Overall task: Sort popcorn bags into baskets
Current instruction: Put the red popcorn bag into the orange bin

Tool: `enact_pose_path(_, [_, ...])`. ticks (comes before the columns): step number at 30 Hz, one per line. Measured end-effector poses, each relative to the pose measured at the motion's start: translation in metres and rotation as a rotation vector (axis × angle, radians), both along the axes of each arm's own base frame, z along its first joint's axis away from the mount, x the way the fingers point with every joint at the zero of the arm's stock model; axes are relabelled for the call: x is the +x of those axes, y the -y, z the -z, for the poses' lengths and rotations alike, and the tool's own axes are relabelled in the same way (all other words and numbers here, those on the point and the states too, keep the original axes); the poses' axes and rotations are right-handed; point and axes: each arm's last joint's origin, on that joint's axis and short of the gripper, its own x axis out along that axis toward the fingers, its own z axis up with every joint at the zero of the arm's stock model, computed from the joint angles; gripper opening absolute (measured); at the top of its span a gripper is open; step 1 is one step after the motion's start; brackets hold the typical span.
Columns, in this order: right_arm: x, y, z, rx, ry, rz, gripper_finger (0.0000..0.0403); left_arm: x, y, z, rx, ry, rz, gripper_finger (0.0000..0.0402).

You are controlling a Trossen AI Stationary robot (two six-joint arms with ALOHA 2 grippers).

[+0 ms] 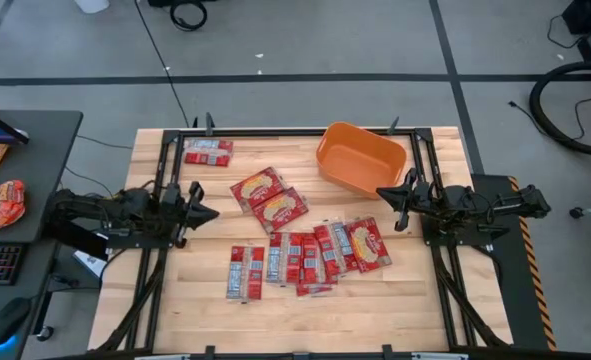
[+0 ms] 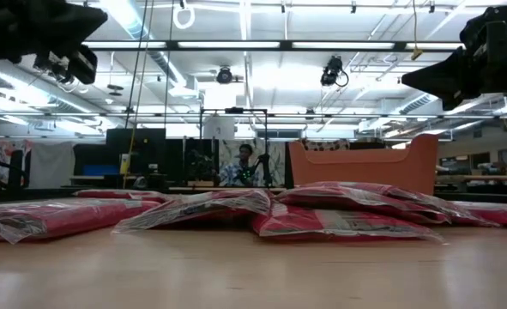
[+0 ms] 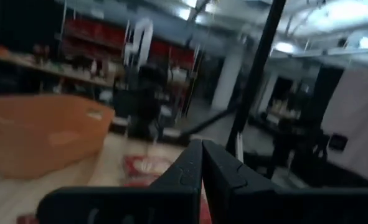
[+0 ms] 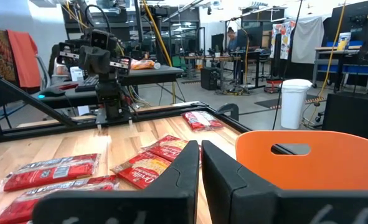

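Note:
Several flat red popcorn bags lie on the wooden table. One bag lies alone near the far left corner. Two wider ones with cream centres lie mid-table, and a row of several overlaps toward the near side. The orange tub stands at the far right and holds nothing that I can see. My left gripper hovers shut at the table's left, above the wood. My right gripper hovers shut just near of the tub. The right wrist view shows the tub and bags.
Black frame rails run along the table's edges. A desk at the left carries a puffy orange-red snack pouch, a keyboard and a mouse. Bare wood lies between the left gripper and the bags. A person sits far behind the table.

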Motion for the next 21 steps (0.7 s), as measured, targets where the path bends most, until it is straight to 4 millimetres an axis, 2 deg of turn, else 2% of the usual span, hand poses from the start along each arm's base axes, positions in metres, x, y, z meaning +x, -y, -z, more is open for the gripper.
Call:
enact_pose_path(6, [0.000, 0.000, 0.000, 0.000, -0.001, 0.000, 0.0025, 0.016, 0.004, 0.000, 0.036, -0.156, 0.028, 0.0030])
enact_pose_path(13, [0.000, 0.000, 0.000, 0.000, 0.000, 0.000, 0.0025, 0.036, 0.018, -0.005, 0.111, -0.274, 0.143, 0.0114])
enact_pose_path(17, [0.000, 0.000, 0.000, 0.000, 0.000, 0.000, 0.0025, 0.046, 0.030, 0.004, 0.163, -0.406, 0.212, 0.0141])
enact_pose_path(21, [0.000, 0.000, -0.001, -0.004, 0.013, 0.001, 0.0025, 0.054, 0.039, 0.017, 0.187, -0.569, 0.218, 0.0146])
